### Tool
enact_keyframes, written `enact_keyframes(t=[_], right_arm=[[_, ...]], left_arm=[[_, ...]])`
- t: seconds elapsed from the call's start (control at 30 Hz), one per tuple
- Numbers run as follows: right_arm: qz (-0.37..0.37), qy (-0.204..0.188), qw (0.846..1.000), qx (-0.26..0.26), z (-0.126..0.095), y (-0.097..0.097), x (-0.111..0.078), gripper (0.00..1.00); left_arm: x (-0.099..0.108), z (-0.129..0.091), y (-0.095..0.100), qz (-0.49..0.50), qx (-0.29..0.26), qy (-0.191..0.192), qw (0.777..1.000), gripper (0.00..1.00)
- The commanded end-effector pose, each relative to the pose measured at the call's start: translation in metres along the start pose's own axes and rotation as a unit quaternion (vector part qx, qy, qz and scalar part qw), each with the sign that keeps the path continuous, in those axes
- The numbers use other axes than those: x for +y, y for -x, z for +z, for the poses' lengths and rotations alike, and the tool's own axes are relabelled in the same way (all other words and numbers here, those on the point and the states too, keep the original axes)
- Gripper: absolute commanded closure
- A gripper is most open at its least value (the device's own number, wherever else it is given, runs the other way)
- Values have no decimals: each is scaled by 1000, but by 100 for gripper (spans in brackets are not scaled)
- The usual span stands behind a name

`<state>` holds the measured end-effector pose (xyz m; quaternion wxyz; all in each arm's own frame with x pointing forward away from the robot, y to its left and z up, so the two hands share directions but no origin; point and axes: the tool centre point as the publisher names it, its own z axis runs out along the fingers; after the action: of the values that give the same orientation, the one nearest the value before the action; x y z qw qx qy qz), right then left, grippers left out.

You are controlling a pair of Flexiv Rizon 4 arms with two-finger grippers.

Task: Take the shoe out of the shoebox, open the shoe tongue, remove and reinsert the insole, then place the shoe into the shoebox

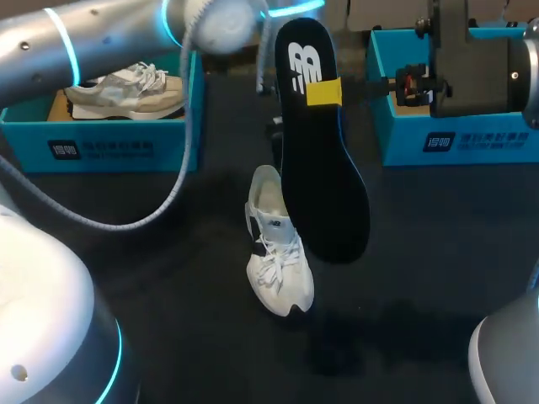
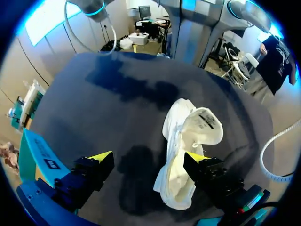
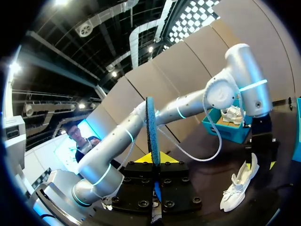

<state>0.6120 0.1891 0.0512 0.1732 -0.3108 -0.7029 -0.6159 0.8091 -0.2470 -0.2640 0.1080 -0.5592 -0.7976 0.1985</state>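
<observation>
A white shoe (image 1: 279, 252) lies on the dark table, toe towards the front edge. My right gripper (image 1: 324, 91) is shut on a black insole (image 1: 320, 168) and holds it upright high over the shoe. In the right wrist view the insole (image 3: 152, 127) stands edge-on between the yellow tips, with the shoe (image 3: 240, 186) far below. My left gripper (image 2: 149, 157) hangs open above the table. The shoe (image 2: 186, 146) lies under it, by one finger, its mouth gaping. In the head view the left gripper is hidden behind the insole.
A teal shoebox (image 1: 101, 147) at the back left holds a beige shoe (image 1: 126, 91). A second teal shoebox (image 1: 455, 139) stands at the back right, behind my right wrist. A grey cable (image 1: 181, 151) loops down from the left arm.
</observation>
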Motion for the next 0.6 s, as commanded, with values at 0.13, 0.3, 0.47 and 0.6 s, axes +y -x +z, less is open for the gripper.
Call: enact_keyframes(t=[0.13,0.3,0.47,0.6], right_arm=[[0,1,1000,0,4,1,1,100],[0,1,1000,0,4,1,1,100],[0,1,1000,0,4,1,1,100],[0,1,1000,0,4,1,1,100]], left_arm=[[-6,-25,-14,19,-83,4,996,0],[-7,-29,-14,14,-97,21,995,0],[-7,-29,-14,14,-97,21,995,0],[-7,-29,-14,14,-97,21,995,0]])
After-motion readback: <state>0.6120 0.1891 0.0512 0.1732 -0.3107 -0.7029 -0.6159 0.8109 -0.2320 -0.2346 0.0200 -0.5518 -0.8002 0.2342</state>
